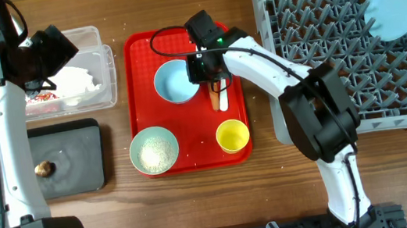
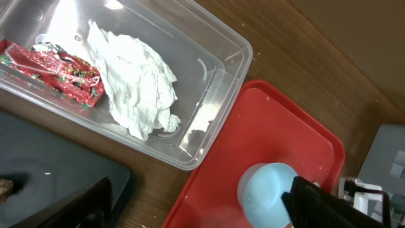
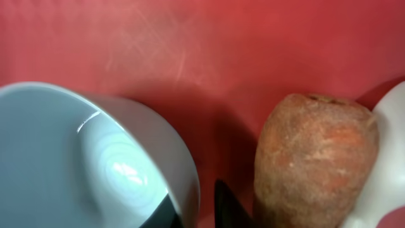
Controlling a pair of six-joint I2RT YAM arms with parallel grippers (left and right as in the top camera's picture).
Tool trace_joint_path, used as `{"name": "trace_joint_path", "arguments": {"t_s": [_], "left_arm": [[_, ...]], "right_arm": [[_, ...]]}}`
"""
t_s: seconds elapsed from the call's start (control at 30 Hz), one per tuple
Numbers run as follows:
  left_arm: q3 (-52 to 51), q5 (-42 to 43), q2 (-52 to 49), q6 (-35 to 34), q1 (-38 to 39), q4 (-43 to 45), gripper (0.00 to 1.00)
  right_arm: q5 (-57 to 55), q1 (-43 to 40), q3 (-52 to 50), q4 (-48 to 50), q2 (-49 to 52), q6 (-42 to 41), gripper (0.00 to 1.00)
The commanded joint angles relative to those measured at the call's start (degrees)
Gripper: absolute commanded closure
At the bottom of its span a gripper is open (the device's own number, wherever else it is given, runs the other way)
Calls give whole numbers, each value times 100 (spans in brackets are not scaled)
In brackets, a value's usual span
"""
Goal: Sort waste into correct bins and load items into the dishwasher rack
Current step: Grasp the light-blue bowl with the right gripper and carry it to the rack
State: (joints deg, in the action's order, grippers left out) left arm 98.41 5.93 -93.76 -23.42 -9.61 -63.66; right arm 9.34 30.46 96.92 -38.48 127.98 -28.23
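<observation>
My right gripper (image 1: 206, 68) (image 3: 199, 214) is down on the red serving tray (image 1: 140, 51), shut on the right rim of an empty pale-blue bowl (image 1: 173, 82) (image 3: 76, 158), one finger inside and one outside. The orange-brown carrot-like stick (image 1: 216, 95) (image 3: 313, 158) and the white spoon (image 1: 224, 100) lie just right of it. My left gripper (image 1: 56, 45) (image 2: 202, 212) is open and empty above the clear tub (image 1: 107, 71) (image 2: 215, 82), which holds the crumpled napkin (image 2: 136, 85) and the red-and-white wrapper (image 2: 60, 76). The pale-blue plate (image 1: 399, 0) stands in the grey rack (image 1: 319, 36).
On the red tray's front stand a second bowl with white rice-like grains (image 1: 154, 150) and the yellow cup (image 1: 232, 135). The black tray (image 1: 75, 158) at the left holds the small brown lump (image 1: 45, 168). The rack fills the right side.
</observation>
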Motion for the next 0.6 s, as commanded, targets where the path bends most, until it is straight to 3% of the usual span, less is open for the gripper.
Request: {"name": "trace_joint_path", "arguments": {"t_s": [0.0, 0.13, 0.3, 0.43, 0.57], "left_arm": [[-15, 59, -11, 48, -22, -9, 10], [-17, 42, -11, 48, -20, -9, 10], [-17, 44, -11, 46, -22, -7, 5], [-17, 44, -11, 46, -20, -9, 2], [-17, 46, -11, 46, -20, -7, 2]], "right_arm": [[-37, 2, 11, 33, 85, -26, 96], [-13, -28, 59, 24, -13, -85, 96], [-363, -420, 459, -472, -1207, 146, 96], [-2398, -962, 623, -817, -2468, 280, 96], [-4798, -1558, 619, -890, -2861, 297, 96]]}}
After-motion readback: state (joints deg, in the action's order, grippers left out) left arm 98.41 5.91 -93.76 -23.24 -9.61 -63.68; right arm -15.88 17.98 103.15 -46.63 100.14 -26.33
